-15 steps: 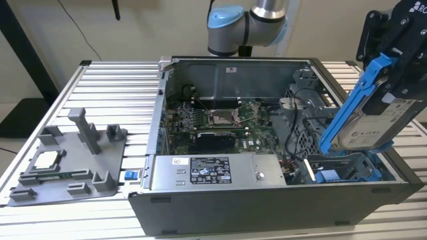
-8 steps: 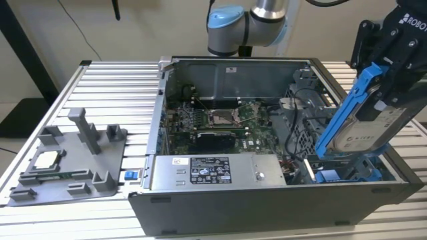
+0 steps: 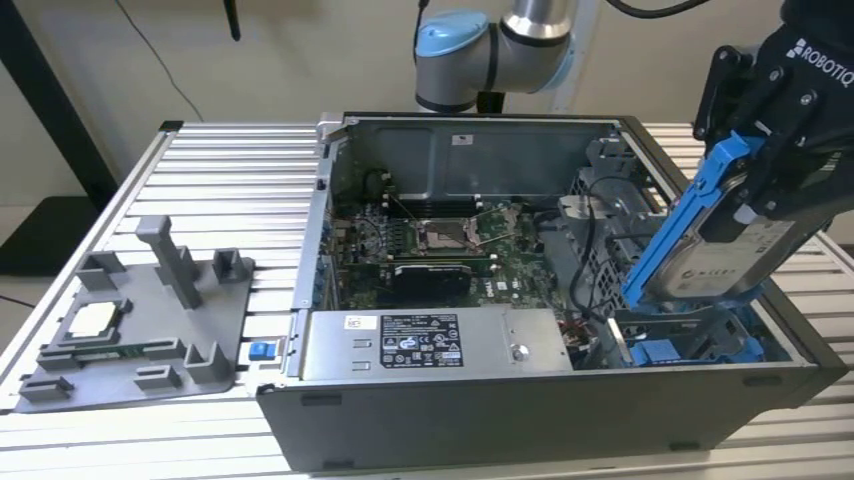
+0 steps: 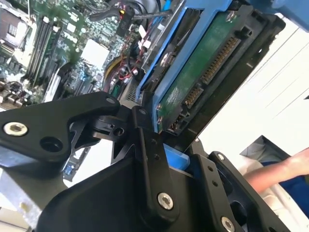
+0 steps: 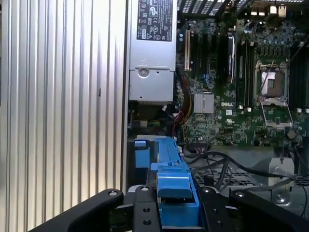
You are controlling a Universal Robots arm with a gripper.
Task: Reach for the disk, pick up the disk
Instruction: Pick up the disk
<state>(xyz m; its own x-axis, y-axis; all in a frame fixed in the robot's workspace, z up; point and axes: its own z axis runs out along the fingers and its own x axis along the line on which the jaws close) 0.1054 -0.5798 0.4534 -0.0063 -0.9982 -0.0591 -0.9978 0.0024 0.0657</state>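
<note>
The disk [image 3: 727,255], a silver-grey drive with a white label in a blue bracket, hangs tilted above the right side of the open computer case [image 3: 534,410]. My black gripper [image 3: 763,195] is shut on its upper end, well above the case floor. In the second wrist view the disk's green circuit-board underside [image 4: 203,72] sits between my fingers [image 4: 147,145]. In the first wrist view the blue bracket [image 5: 171,181] is clamped in my gripper [image 5: 174,205].
Inside the case lie the motherboard [image 3: 441,235], loose cables and a grey power supply with a white sticker [image 3: 427,345]. A grey fixture tray [image 3: 134,320] holding a small square chip [image 3: 91,320] sits on the slatted table at the exterior view's left. A person's arm [image 4: 282,169] is nearby.
</note>
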